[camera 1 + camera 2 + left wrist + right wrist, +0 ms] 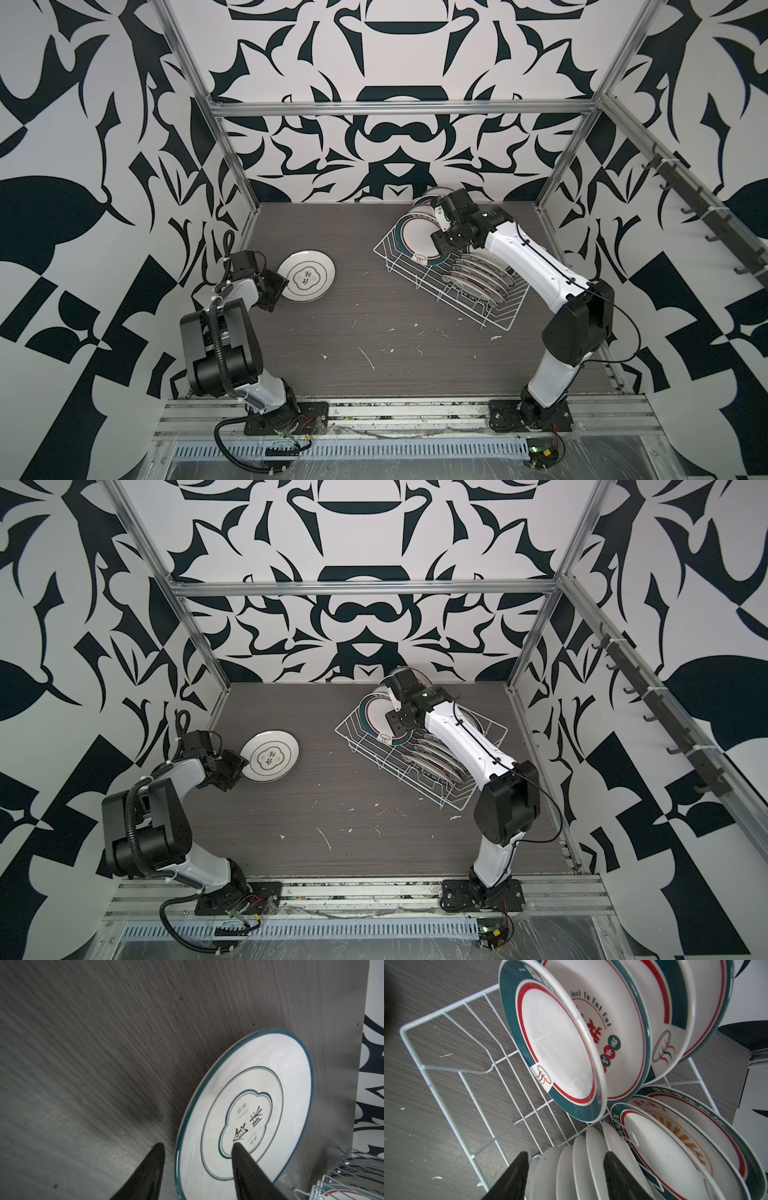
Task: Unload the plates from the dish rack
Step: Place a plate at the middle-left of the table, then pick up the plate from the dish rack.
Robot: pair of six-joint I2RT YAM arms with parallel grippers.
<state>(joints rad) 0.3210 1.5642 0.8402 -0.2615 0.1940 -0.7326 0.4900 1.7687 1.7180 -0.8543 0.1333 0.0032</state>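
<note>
Plate (306, 276) lies flat, face up, on the bench (374, 365) at 9 o'clock, well apart from the rack. Left hand (196, 1145) sits at its 8 o'clock rim, fingers parted, one over the plate face and one over the bench; nothing gripped. Rack (415, 276) stands at 2 o'clock. Near row: small plates (577, 1172) on edge. Far end: larger green-rimmed plates (560, 1043), leaning. Right hand (565, 1154) hangs over the rack, fingers parted above the small plates' edges, empty.
</note>
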